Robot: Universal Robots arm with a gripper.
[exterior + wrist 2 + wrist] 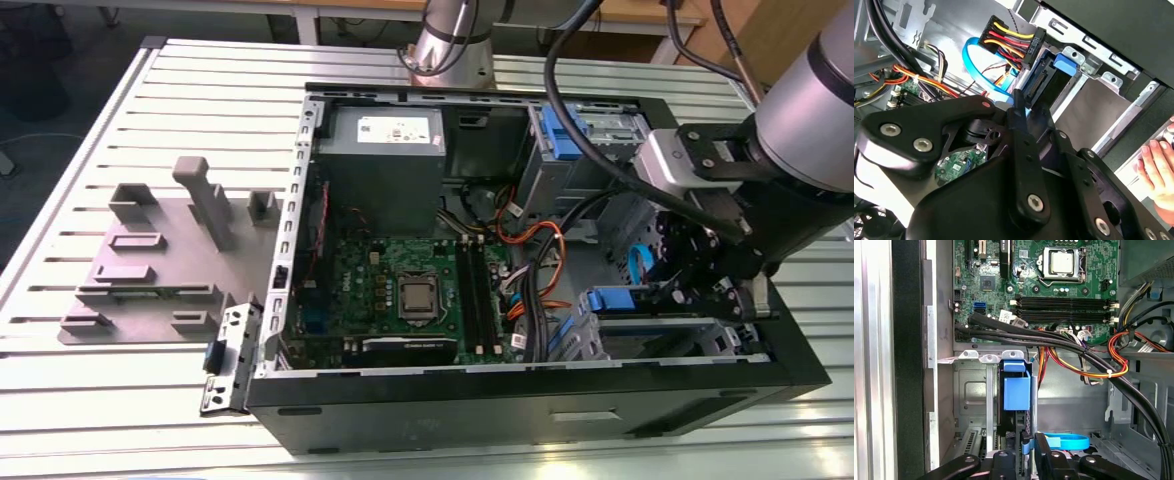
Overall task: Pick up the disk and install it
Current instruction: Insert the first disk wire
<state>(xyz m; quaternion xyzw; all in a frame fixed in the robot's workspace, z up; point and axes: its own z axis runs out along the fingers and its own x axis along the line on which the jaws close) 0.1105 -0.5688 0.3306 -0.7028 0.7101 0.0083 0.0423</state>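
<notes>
Item 1: my gripper (707, 285). It is down inside the open computer case (534, 405), at the drive bay in the corner toward the exterior view's right. Its tip is at the disk's near end in both wrist views (1016, 97) (1031, 447). Whether it is spread, pressed together or pinching something, I cannot tell; contact with the disk looks likely but is not certain.

Item 2: the disk (617, 298). It stands on edge in the metal bay, its blue carrier tab (1016, 390) facing me. In the second wrist view its dark connector end (1041, 82) lies just beside a black plug with red and yellow wires (1019, 42).

Item 3: a light blue flat cable (1066, 442), curled on the case floor near my tip.

Item 4: the green motherboard (400, 290), with black cable bundles (1054, 340) crossing between it and the bay.

Item 5: a grey box with a white sticker (380, 150), at the case's far end.

Item 6: a person's hand (1156, 160), resting outside the case wall.

Item 7: a grey fixture (160, 250) on the slatted table (80, 400), right beside the case.
</notes>
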